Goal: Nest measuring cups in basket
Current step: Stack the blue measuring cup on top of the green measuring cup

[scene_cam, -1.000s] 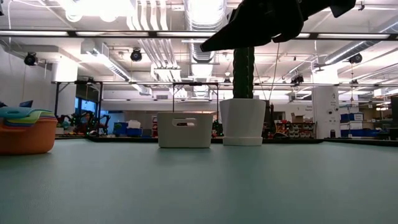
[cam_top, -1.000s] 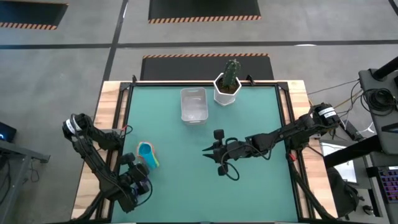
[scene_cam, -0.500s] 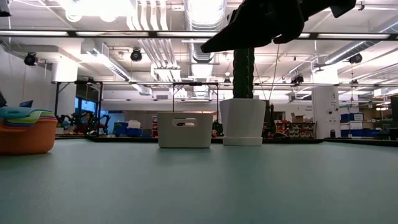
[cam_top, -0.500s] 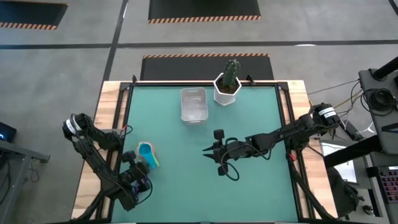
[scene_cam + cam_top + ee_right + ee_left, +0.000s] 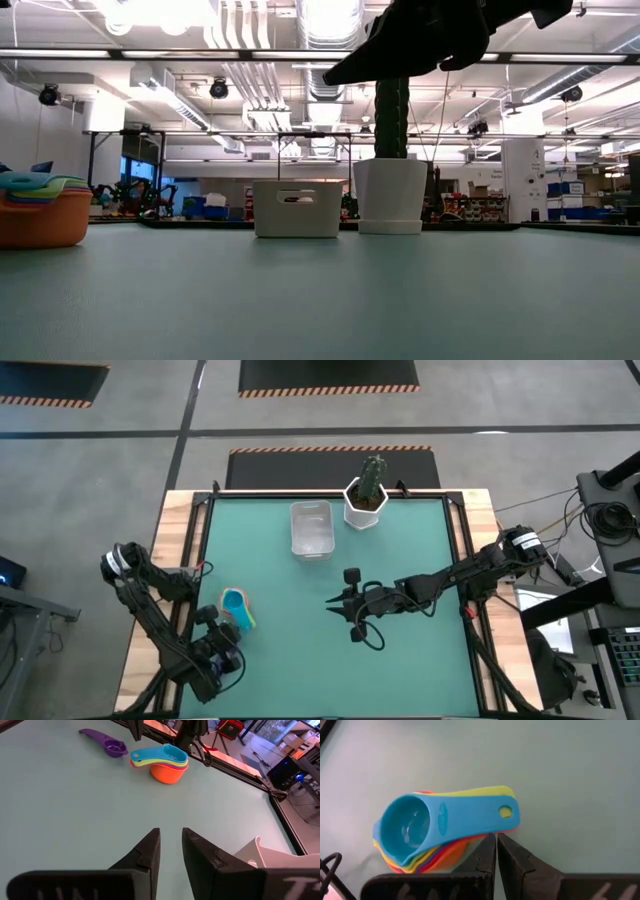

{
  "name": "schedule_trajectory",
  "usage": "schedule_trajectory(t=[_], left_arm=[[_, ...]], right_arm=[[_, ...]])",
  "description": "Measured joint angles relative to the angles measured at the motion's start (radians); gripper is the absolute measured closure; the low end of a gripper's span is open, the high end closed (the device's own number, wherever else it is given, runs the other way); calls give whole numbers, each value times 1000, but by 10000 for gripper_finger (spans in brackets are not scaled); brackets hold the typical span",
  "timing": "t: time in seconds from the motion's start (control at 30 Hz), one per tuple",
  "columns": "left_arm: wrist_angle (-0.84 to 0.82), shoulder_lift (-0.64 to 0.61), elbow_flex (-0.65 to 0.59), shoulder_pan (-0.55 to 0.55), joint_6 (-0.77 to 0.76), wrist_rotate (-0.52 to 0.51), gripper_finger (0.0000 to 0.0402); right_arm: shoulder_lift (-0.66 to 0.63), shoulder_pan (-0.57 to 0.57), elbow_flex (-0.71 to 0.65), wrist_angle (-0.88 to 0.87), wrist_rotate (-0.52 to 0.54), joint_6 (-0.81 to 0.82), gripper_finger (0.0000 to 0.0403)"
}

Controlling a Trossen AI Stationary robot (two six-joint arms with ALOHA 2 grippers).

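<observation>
2 grippers are in sight, and neither has hold of anything. The left gripper [image 5: 496, 845] has its fingers [image 5: 481, 856] pressed together with no gap showing, their tips hanging just short of the handle ends of the measuring cups [image 5: 440, 827] and not touching them. From above, this gripper [image 5: 218, 650] sits near the table's 7 o'clock corner, with the cup pile at about its 1 o'clock, close by.

The right gripper [image 5: 170, 837] holds its fingers [image 5: 145, 852] a narrow slot apart, with only bare mat between them. It hangs above the middle of the table [image 5: 420, 660], fingertips [image 5: 333, 601] aimed toward 9 o'clock, and in the low view it shows as a dark shape [image 5: 420, 40] overhead.

Most of the cups are nested in 1 stack: blue on top, yellow and other colours beneath, orange at the base [image 5: 165, 764]. 1 purple cup [image 5: 106, 744] lies alone on the mat just beside that stack.

The basket [image 5: 311, 528] stands toward 12 o'clock on the table, well apart from the cups; I can't tell whether anything is in it. Just beside it, at its 3 o'clock, is a white pot [image 5: 365, 505] with a cactus [image 5: 372, 475].
</observation>
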Motion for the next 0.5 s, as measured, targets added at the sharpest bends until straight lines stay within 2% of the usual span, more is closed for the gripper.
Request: schedule_trajectory(t=[0.13,0.5], left_arm=[[8,2,-14,2,0,-27,402],[103,4,-108,2,0,1,402]], right_arm=[[0,0,0,-1,0,0,335],[0,0,-2,-1,0,0,335]])
